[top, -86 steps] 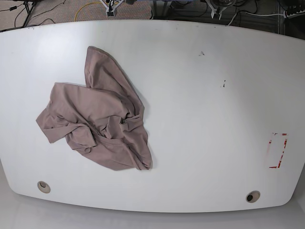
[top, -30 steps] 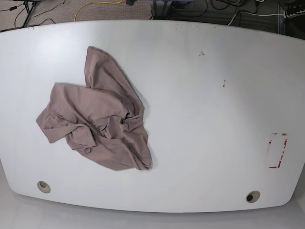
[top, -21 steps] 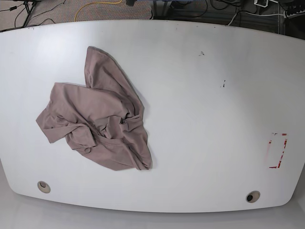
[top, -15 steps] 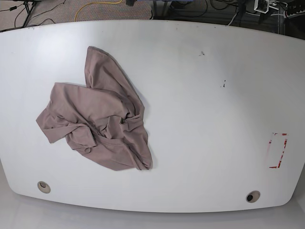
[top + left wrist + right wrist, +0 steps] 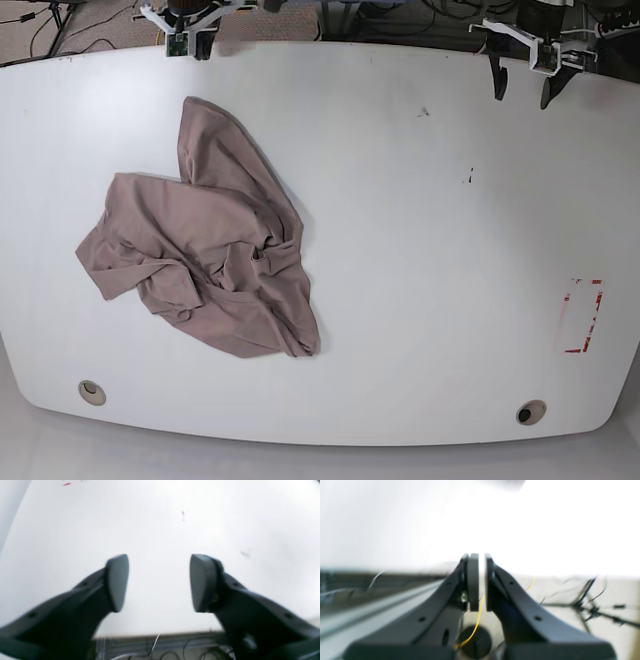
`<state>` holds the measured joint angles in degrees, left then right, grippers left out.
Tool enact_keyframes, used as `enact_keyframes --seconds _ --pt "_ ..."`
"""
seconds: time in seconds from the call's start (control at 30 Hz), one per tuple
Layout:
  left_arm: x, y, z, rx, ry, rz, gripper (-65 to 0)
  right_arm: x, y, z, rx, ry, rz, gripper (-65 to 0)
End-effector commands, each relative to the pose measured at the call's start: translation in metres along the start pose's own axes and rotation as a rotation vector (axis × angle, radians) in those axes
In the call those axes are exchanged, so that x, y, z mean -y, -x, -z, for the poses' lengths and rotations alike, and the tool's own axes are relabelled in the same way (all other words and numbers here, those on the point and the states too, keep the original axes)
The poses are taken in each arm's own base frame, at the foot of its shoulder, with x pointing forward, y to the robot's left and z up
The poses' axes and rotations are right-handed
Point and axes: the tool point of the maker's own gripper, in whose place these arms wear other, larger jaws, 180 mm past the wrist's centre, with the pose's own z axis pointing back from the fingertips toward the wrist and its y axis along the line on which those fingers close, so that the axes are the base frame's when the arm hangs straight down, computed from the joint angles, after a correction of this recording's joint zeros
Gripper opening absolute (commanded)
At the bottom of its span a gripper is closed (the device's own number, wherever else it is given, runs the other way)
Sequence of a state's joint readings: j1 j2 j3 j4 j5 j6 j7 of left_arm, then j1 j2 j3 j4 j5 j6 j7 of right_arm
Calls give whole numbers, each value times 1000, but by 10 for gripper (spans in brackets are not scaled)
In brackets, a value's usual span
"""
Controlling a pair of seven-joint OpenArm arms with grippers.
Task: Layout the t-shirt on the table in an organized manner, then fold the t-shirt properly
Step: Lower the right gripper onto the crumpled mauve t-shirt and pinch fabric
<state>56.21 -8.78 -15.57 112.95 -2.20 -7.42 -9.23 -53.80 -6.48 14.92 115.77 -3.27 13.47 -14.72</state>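
The t-shirt (image 5: 205, 255) lies crumpled in a mauve-brown heap on the left half of the white table (image 5: 420, 260); the right wrist view shows just a bit of it at the top edge. My left gripper (image 5: 521, 88) hangs over the table's far right edge, open and empty, far from the shirt. In the left wrist view, the left gripper (image 5: 160, 582) has its fingers (image 5: 117, 580) spread wide over bare table (image 5: 160, 525). My right gripper (image 5: 188, 44) sits at the far left edge, beyond the shirt's upper tip. The right wrist view shows the right gripper (image 5: 480, 580) shut on nothing.
A red-white tape rectangle (image 5: 582, 315) marks the right side. Two grommet holes (image 5: 91, 391) (image 5: 530, 411) sit near the front edge. Small dark specks (image 5: 423, 112) (image 5: 468, 177) dot the middle right. Cables (image 5: 200, 12) lie on the floor behind the table.
Both grippers have come further into the base view at the table's far edge, where at most bits of them showed before. The t-shirt has not moved.
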Motion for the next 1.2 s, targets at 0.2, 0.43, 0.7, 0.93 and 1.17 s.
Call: enact_keyframes --seconds 0.2,0.43,0.7,0.93,1.17 --pt "-6 -39 22 148 -49 -25 -138 16 -60 28 137 25 -37 -609" --pt "-6 -59 38 220 -52 -30 -138 23 -101 53 167 35 -62 -606" --pt "-4 -73 47 266 -48 -34 -136 23 -158 74 223 23 -95 -398" --pt "-7 -78 51 283 -56 -33 -135 21 -207 88 298 18 -89 -303" --pt "-9 -77 54 269 -61 -30 -135 27 -243 126 293 6 -103 -263"
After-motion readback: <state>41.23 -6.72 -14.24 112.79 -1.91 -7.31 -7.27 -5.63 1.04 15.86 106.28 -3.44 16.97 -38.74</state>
